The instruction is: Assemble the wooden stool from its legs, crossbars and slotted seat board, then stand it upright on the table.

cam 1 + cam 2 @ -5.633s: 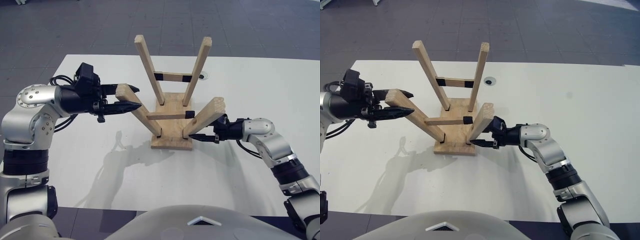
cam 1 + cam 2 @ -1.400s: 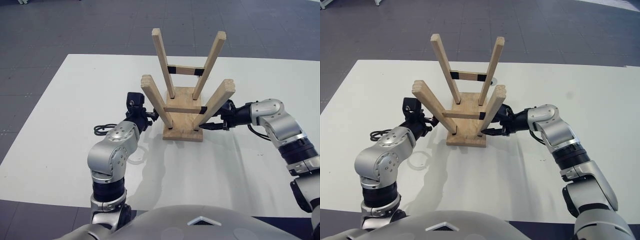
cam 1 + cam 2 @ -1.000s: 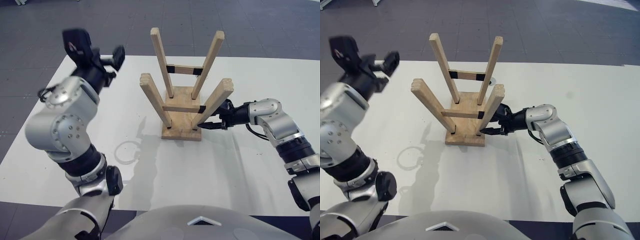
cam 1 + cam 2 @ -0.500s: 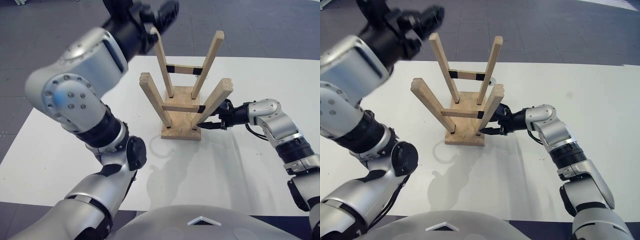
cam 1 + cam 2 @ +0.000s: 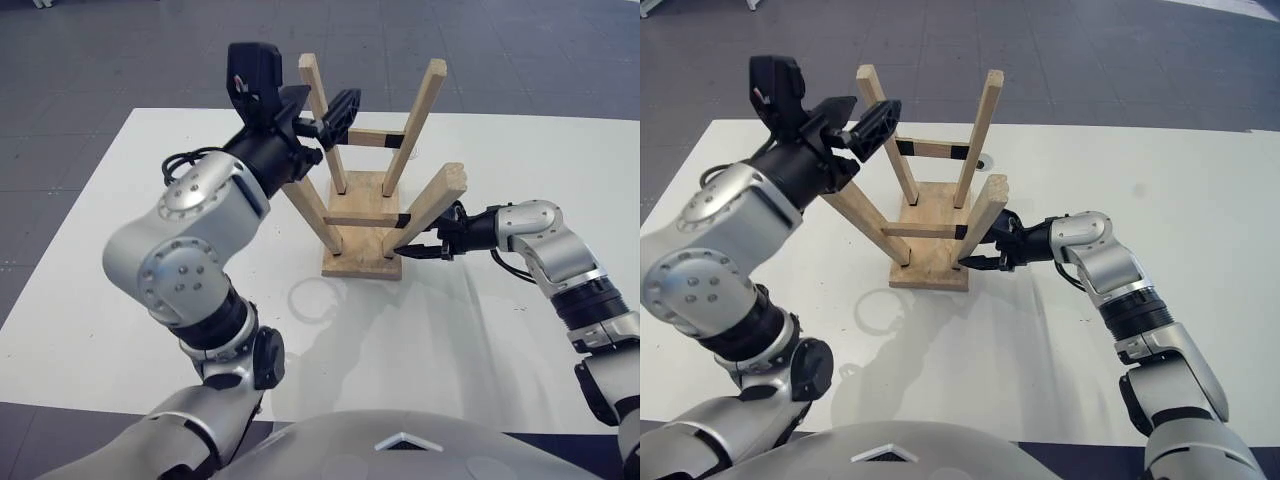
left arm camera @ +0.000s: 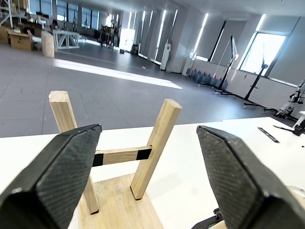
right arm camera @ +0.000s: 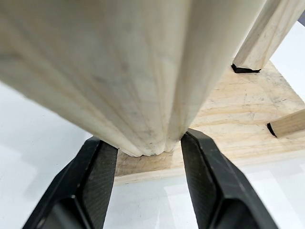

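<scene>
The stool (image 5: 362, 215) stands upside down on the tabletop (image 5: 500, 330). Its seat board (image 5: 360, 266) lies flat and the four legs point up, so we judge that the assembling is done and the turning over is not yet done.

The right jaws pinch the near right leg (image 5: 432, 203) low down, just above the seat board, with the wood between them. The left jaws are spread wide and hold nothing. They hang high: the far left leg (image 5: 336, 172) and the far crossbar (image 5: 378, 137) are just beyond them, and the near left leg (image 5: 866, 226) is below them.

We see three dangers from here.
- **A joint opens.** The legs seem to sit only in slots. If the right jaws pull up or sideways on this one leg, the leg may come out of its slot, or a crossbar joint may open, and the whole stool does not follow.
- **A leg is knocked.** The spread left jaws are near the top of the far left leg. A small sideways move can knock it, and then the stool slides or tips against the hold of the right jaws.
- **The stool swings and drops.** A grip on a single leg gives little control. In a lift the stool can swing round between the right jaws and drop on the tabletop.

We think the turn is safer when the left jaws first close on a leg across from the right jaws.
</scene>
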You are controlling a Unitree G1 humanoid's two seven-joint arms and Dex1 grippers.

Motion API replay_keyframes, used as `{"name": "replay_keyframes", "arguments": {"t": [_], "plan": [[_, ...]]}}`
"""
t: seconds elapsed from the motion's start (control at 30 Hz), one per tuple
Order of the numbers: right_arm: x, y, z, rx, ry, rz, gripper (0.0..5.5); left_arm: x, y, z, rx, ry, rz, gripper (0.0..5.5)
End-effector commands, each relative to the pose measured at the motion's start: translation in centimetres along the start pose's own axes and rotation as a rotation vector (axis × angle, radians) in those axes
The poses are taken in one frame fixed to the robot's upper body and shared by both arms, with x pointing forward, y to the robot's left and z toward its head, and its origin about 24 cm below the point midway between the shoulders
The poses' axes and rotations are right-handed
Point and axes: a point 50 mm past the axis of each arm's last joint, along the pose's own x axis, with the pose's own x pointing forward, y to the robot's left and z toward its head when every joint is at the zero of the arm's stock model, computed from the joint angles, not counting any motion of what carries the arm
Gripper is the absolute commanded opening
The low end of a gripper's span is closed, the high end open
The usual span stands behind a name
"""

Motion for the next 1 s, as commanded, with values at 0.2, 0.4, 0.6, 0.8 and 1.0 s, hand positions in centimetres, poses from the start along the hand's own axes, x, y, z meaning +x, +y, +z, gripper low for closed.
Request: {"name": "replay_keyframes", "arguments": {"t": [0.2,0.4,0.6,0.8,1.0], "plan": [[1.1,4.3,-8.3,0.234,0.328,0.082,2.02,2.0,0.5,1.3,-0.116,0.048,-0.081,3.72],[0.4,4.7,-9.3,0.14,0.362,0.122,2.02,0.8,-0.8,13.7,-0.115,-0.332,-0.25,3.72],[-0.5,2.3,-9.2,0.091,0.362,0.042,1.87,-1.8,2.9,15.9,-0.035,-0.349,-0.067,3.72],[-1.5,-1.0,-7.0,-0.008,0.344,-0.037,1.34,-2.2,5.5,13.6,-0.028,-0.279,0.086,3.72],[-5.7,-3.5,-6.0,0.03,0.333,-0.219,1.34,-4.6,10.1,11.0,0.055,-0.199,0.349,3.72]]}}
